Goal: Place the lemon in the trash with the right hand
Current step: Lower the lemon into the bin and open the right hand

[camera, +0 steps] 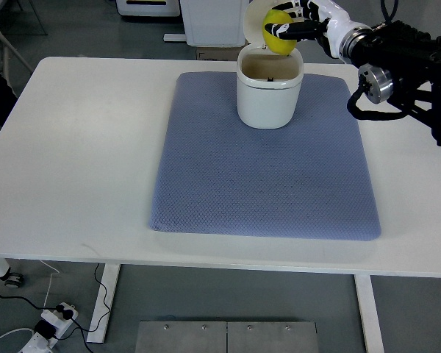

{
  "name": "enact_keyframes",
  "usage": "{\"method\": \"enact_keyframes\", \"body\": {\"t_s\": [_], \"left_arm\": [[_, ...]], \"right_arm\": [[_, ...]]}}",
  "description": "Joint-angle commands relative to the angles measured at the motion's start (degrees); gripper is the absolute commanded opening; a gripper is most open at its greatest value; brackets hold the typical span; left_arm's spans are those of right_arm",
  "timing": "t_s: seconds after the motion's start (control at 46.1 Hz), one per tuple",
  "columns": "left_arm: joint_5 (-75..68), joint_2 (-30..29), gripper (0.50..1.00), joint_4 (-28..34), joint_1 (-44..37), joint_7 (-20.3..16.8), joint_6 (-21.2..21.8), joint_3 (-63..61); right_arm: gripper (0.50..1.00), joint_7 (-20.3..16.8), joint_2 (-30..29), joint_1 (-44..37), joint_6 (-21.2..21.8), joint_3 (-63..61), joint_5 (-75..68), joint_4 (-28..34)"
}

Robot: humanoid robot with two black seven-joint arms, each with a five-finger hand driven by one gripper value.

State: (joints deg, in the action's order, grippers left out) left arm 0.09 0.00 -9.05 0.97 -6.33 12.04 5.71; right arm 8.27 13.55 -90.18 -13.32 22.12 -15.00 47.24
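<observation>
Presently catalogued: right hand (294, 28), entering from the right edge, fingers clamped on lemon (278, 41), held just above the far rim of white trash bin (269, 92) with lid raised. Bin upright on blue mat (264, 176), near its far edge. Mat flat on white worktop (81, 147).

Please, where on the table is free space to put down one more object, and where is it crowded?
The blue mat is bare in front of the white trash bin, down to its near edge. The white table is bare left of the mat. It is crowded only at the far edge, where the right hand holds the lemon over the bin's opening.
</observation>
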Motion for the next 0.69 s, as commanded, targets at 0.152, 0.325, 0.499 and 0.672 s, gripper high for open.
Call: {"method": "enact_keyframes", "body": {"t_s": [0.152, 0.325, 0.499, 0.672], "left_arm": [[0.00, 0.00, 1.000, 0.00, -0.01, 0.01, 0.00, 0.00], [0.00, 0.00, 1.000, 0.00, -0.01, 0.01, 0.00, 0.00], [0.00, 0.00, 1.000, 0.00, -0.01, 0.01, 0.00, 0.00], [0.00, 0.00, 1.000, 0.00, -0.01, 0.01, 0.00, 0.00]], "right_arm": [[0.500, 0.60, -0.63, 2.20, -0.39, -2.69, 0.05, -0.05], [0.500, 1.66, -1.24, 3.87, -1.62, -4.71, 0.14, -0.48], [0.500, 2.80, -2.21, 5.89, -2.15, -7.35, 0.14, -1.71], [0.500, 3.51, -2.91, 7.48, -2.76, -9.81, 0.14, -3.03]]}}
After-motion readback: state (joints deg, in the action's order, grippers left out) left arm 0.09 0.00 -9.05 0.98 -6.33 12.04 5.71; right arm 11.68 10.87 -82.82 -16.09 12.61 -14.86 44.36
